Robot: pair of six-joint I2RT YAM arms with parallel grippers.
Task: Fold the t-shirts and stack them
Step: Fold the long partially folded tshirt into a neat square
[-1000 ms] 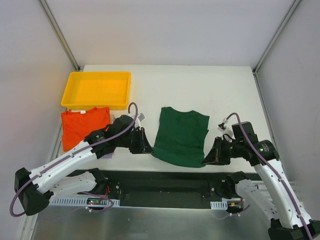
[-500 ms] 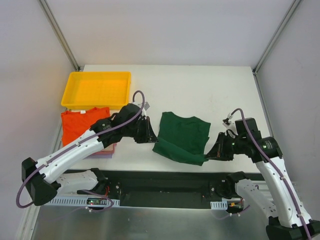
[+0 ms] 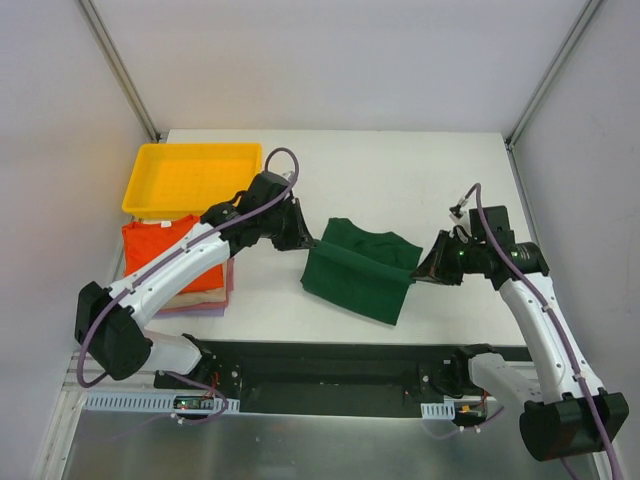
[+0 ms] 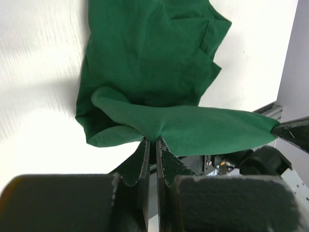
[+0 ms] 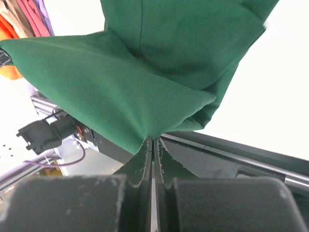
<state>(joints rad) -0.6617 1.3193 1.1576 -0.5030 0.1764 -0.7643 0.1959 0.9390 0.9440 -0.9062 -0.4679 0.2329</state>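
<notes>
Tee (image 3: pixel 356 280), soft matte dk-green cloth, 1 smooth slack fold

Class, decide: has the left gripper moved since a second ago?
Yes. The left gripper, pinching the green t-shirt, has moved up the view, nearer the yellow tray.

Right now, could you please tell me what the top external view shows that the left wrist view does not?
Only the top external view shows the yellow tray and the orange t-shirt. Only the left wrist view shows, close up, the left fingers pinched shut on a fold of cloth. Both show the green t-shirt: one edge held up and stretched across to the right fingers, the rest lying on the white table.
</notes>
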